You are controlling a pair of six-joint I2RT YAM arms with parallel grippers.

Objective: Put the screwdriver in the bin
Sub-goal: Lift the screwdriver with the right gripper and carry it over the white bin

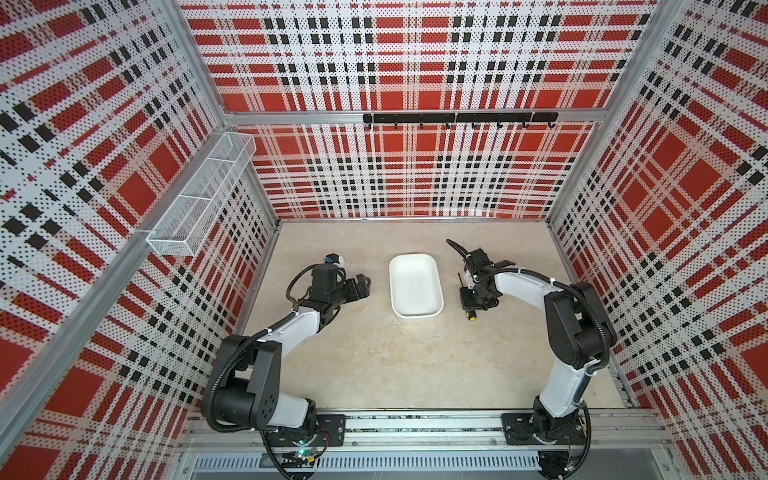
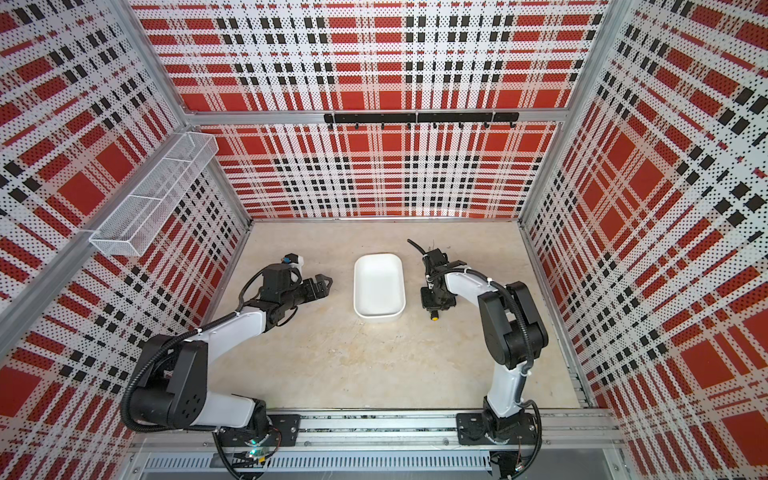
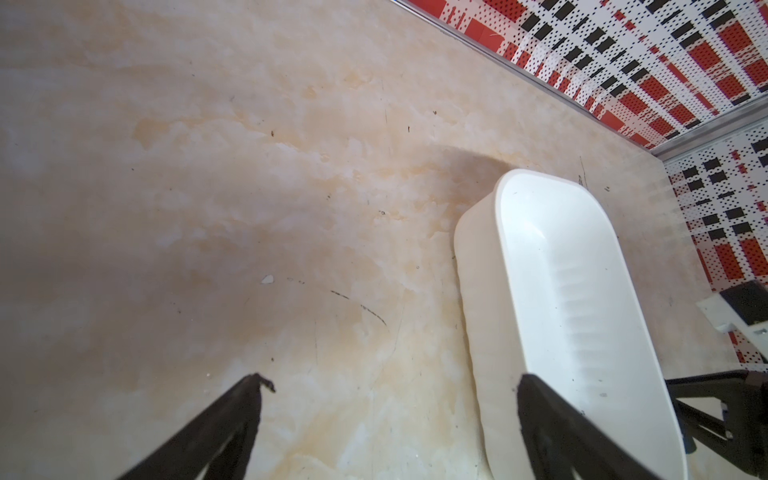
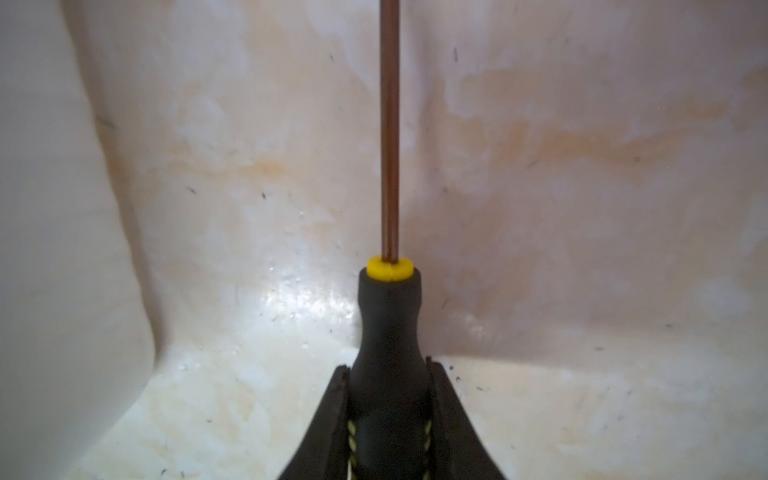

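While little more than the yellow end cap of the screwdriver (image 1: 472,316) is seen in both top views, the right gripper (image 4: 388,365) is shown by its wrist view clamped on the black handle (shaft pointing away). The tool is held just beside the bin (image 1: 415,286), outside it. Only bare white plastic is seen inside the bin. The left gripper (image 3: 392,379) is held open near the bin's other side.

Glossy plastic bin (image 3: 486,316), matt-handled screwdriver (image 4: 388,332), smooth tabletop (image 3: 249,208)
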